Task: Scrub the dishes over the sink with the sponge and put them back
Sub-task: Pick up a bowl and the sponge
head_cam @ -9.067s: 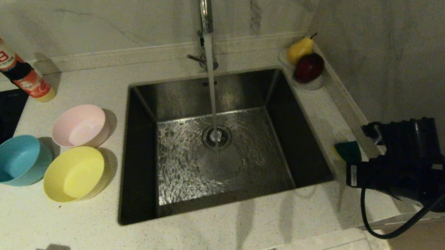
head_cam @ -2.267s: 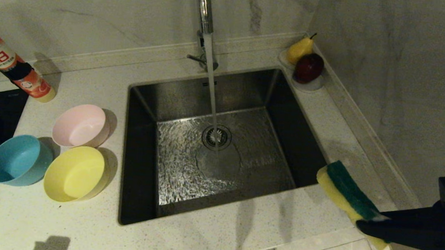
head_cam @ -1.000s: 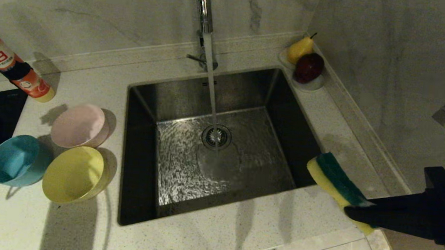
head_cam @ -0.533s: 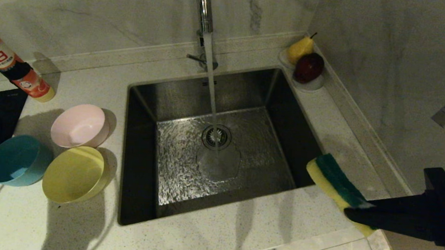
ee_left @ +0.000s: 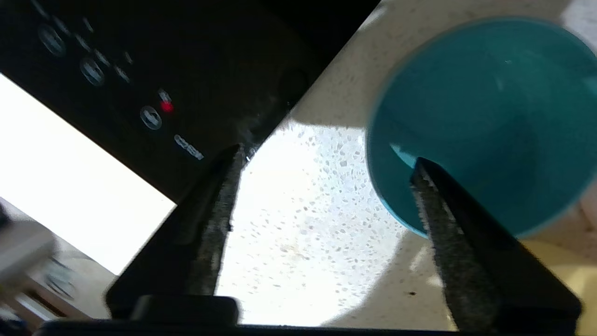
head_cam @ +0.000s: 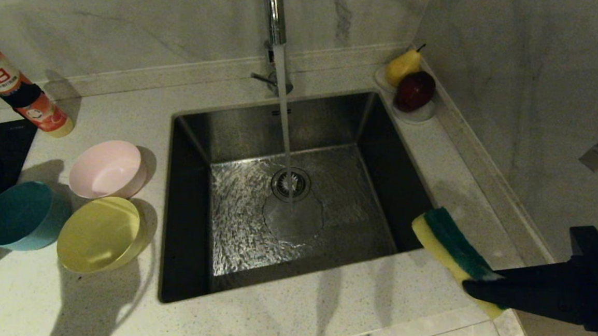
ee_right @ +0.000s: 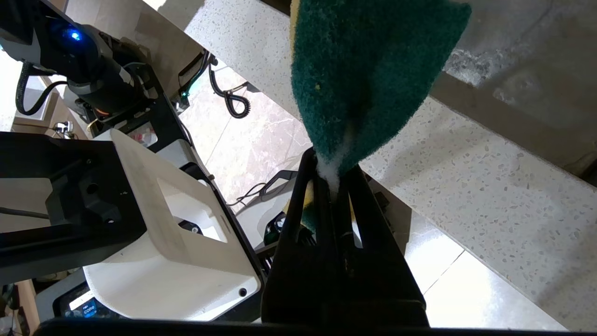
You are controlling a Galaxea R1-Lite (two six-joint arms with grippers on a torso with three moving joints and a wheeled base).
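Water (head_cam: 283,130) is running from the tap (head_cam: 274,10) into the sink (head_cam: 297,199), landing on the round drain strainer (head_cam: 291,183). Right end effector (head_cam: 470,288) is hanging over the table's (head_cam: 290,313) near right corner, its fingers pressed together and pinching the sponge (head_cam: 449,250), which is sticking up toward the sink with its green face uppermost. Left end effector (ee_left: 326,196) is showing mainly in the left wrist view, its fingers (ee_left: 219,224) spread wide above the table, with one finger lying over the rim of the blue bowl (ee_left: 485,121) and the other near the edge of the black cooktop (ee_left: 140,70). Blue bowl, pink bowl (head_cam: 107,169) and yellow bowl (head_cam: 100,234) are sitting close together on the table left of the sink. A pear (head_cam: 403,65) and a dark red fruit (head_cam: 414,90) are resting on a small white dish (head_cam: 423,113) by the far right corner, and a bottle (head_cam: 20,94) is standing at far left.
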